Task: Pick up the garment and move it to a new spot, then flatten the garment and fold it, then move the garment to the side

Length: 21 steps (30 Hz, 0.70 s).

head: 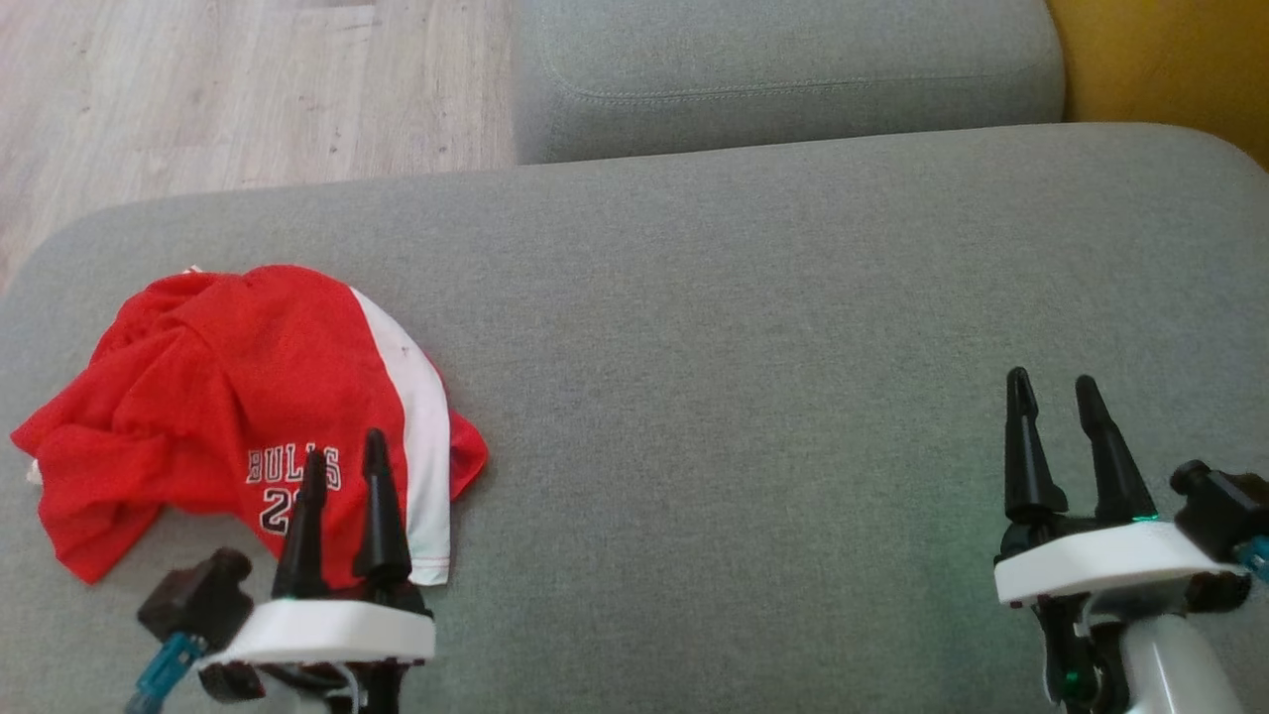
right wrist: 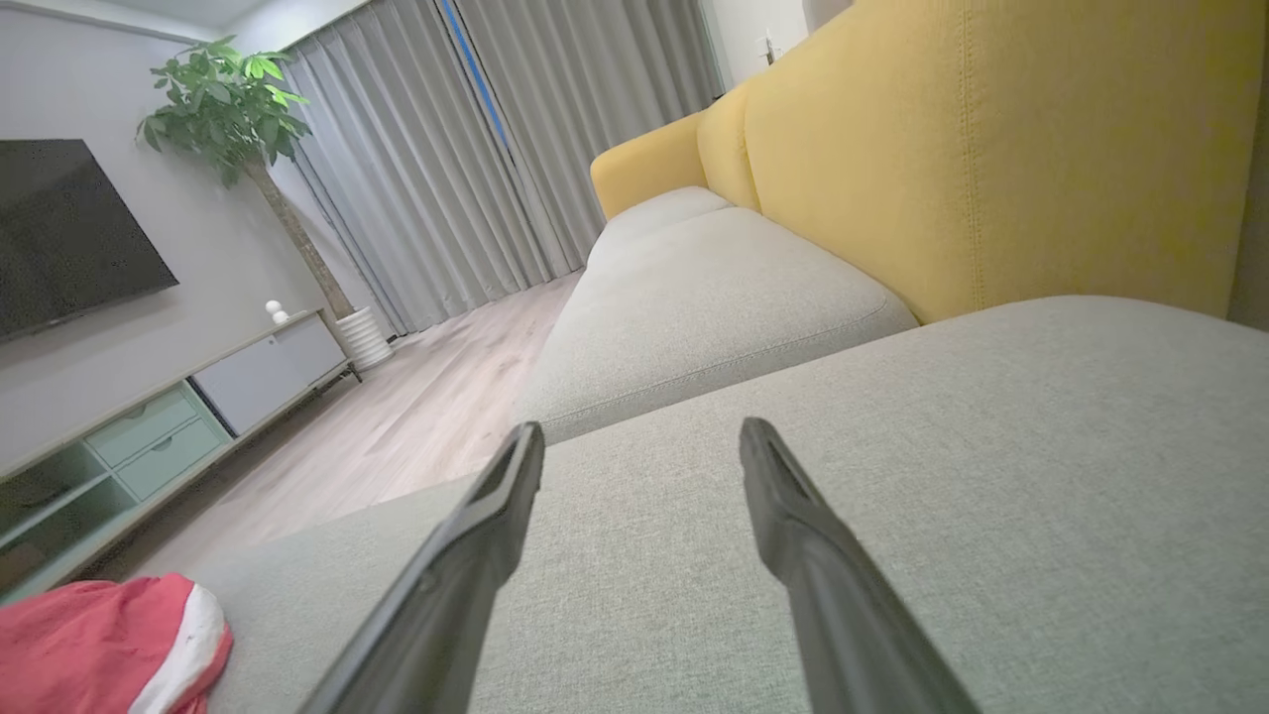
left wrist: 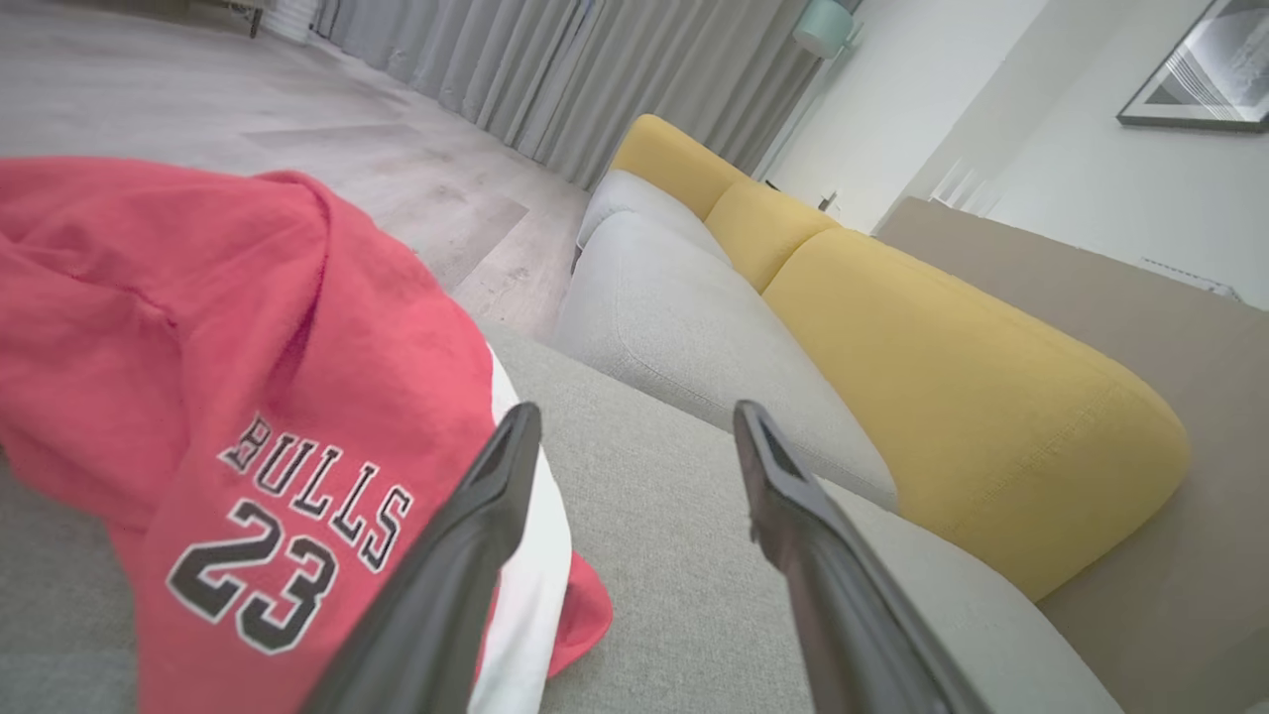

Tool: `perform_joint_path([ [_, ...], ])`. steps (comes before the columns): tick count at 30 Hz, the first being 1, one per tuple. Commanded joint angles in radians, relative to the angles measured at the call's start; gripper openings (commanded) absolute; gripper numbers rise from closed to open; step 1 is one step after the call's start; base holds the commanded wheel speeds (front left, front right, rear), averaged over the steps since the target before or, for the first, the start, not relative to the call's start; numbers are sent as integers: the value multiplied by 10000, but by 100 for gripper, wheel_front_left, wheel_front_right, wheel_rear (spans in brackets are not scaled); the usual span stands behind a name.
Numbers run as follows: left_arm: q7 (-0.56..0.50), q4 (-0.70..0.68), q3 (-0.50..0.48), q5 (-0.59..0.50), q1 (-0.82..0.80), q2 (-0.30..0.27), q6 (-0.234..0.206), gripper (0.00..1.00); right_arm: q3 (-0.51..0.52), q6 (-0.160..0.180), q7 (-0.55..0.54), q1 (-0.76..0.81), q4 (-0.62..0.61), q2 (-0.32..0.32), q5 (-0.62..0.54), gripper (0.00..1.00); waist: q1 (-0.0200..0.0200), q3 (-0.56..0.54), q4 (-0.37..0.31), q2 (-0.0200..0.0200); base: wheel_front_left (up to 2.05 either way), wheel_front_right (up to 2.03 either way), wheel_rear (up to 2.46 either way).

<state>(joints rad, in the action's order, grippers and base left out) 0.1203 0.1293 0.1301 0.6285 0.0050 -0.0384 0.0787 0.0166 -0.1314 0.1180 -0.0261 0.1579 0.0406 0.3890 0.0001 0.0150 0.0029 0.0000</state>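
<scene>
Head view showed a crumpled red garment [head: 218, 397] with a white stripe, heaped at the left of a grey sofa cushion [head: 744, 377]. The left gripper [head: 345, 446] hung at its near edge, jaws wide and empty, seemingly lined up to grasp. The right gripper [head: 1052, 380] hung well apart, likewise spread and empty.

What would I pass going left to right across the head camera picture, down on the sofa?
red garment → bare grey cushion → right claw, open. The left claw, also open, shows in front of the garment, so it has no clear place in the order.
</scene>
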Motion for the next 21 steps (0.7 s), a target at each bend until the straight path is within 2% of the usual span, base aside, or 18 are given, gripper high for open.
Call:
perform_joint_path([
  [1,184,-433,-68,-540,-526,-83,-69,100,-179,5,199,-176,-474,72,-503,100,0,10,-4,0,0,0,0],
  [11,448,-539,175,-1621,-542,-91,-216,100,-279,5,465,-141,-638,78,-1714,100,0,39,-25,0,0,0,0],
  [21,741,-484,498,-3150,-619,-99,-420,100,-484,6,759,-107,-832,83,-3094,100,0,40,-20,0,0,0,0],
])
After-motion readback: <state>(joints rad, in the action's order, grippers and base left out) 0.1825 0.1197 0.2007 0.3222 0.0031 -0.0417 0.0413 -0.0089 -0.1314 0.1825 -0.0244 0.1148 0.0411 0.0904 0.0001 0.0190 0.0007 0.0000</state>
